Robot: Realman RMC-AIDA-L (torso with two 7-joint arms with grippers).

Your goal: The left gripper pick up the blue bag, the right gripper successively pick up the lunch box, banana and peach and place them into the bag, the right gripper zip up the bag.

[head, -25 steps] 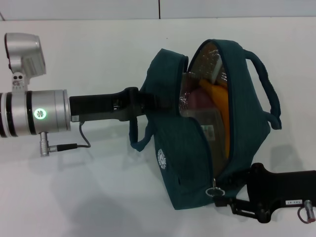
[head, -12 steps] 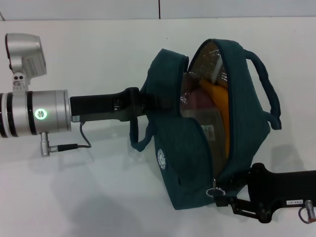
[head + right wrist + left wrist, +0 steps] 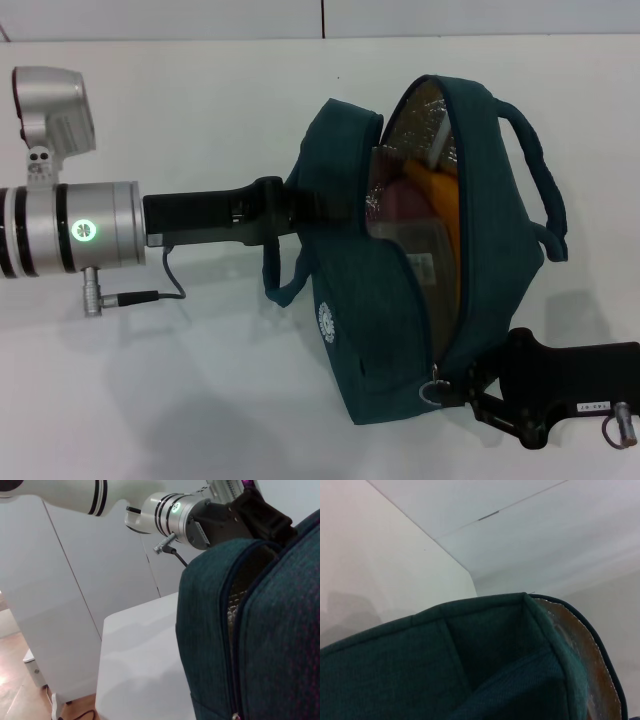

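The blue bag [image 3: 400,300] stands open on the table, its silver foil lining [image 3: 425,115] showing. My left gripper [image 3: 290,208] reaches in from the left and is shut on the bag's side panel. Inside the opening lie the yellow banana [image 3: 450,225], the pink peach [image 3: 402,197] and the clear lunch box [image 3: 420,255]. My right gripper [image 3: 462,388] sits at the bag's lower right corner, its tip against the zipper's ring pull [image 3: 432,388]. The lower part of the left wrist view is filled by bag fabric [image 3: 445,670]. The right wrist view shows the bag [image 3: 260,630] and the left gripper [image 3: 260,515] behind it.
The white table [image 3: 200,400] stretches under and around the bag. One loop handle [image 3: 540,190] sticks out to the right, the other [image 3: 275,280] hangs below the left gripper. A cable [image 3: 150,296] dangles from the left wrist.
My right gripper has closed most of the way at the bag's corner, and the ring pull has tipped over against it. The left arm and bag hold still.
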